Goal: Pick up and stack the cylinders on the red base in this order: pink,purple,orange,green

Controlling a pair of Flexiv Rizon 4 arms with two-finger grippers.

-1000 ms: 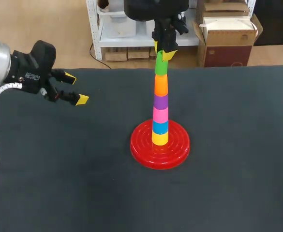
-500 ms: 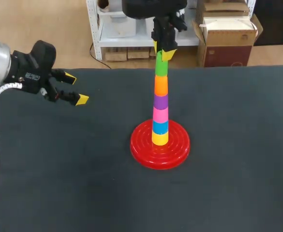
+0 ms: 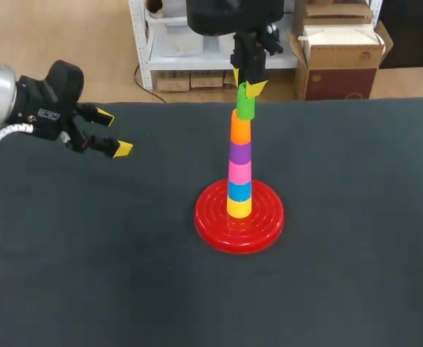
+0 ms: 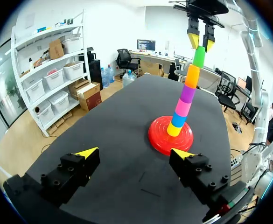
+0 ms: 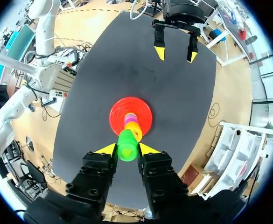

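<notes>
Stacking looks nearly finished from where I sit. On the red base [image 3: 210,220], near the middle of the counter [image 3: 356,275], the tower reads from the bottom up: yellow cylinder [image 3: 239,207], blue cylinder [image 3: 239,190], pink cylinder [image 3: 240,172], purple cylinder [image 3: 240,152], orange cylinder [image 3: 241,128]. That puts five of the six pieces in place, in order. The green cylinder [image 3: 246,107] is the last. It is at the very top of the tower, with my right claw [image 3: 246,83] clamped on it from above. I judge that what remains is to seat it squarely on the orange cylinder, let go and lift clear. My left claw [image 3: 114,132] hangs over the counter's left part, well apart from the tower, its fingers spread with nothing between them.

The head view shows the green cylinder leaning a little off the orange one's line, but I cannot tell from it whether it is fully down. The left wrist view gives the tower side-on, the whole column standing out against the room, with green directly under the right claw's tips. The right wrist view looks straight down the stack. Green fills the gap between the yellow tips, with both fingers against its sides, and only slivers of the lower pieces and the base ring show beyond. That grip is only hinted at in the other views.
</notes>
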